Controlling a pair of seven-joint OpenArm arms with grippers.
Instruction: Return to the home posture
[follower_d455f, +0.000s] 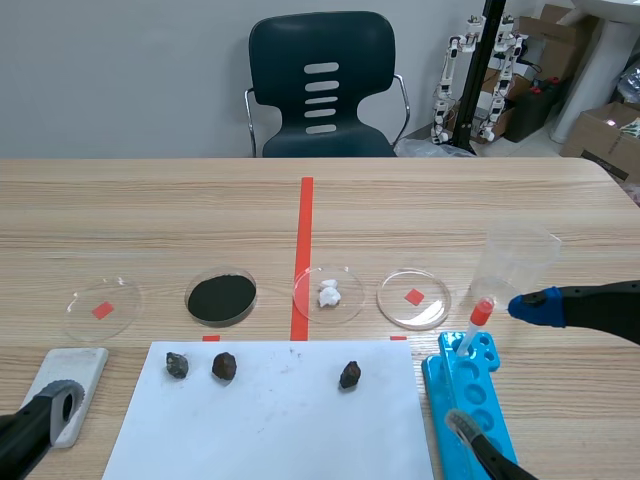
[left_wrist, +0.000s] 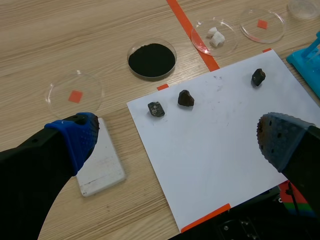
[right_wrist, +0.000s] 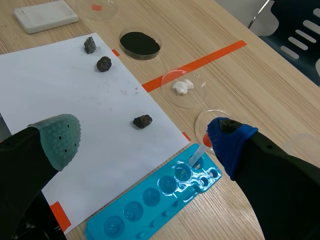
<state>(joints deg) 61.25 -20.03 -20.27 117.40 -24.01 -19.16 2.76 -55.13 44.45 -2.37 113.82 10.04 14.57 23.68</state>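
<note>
Standing here, I can't read any writing, number or brand on anything on the table. The cardboard box on the floor past the table's far right corner has a pale mark on its top, but it is too small to make out.

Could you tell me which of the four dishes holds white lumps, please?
The dish touching the long tape line; one other holds black powder, and two are empty.
</note>
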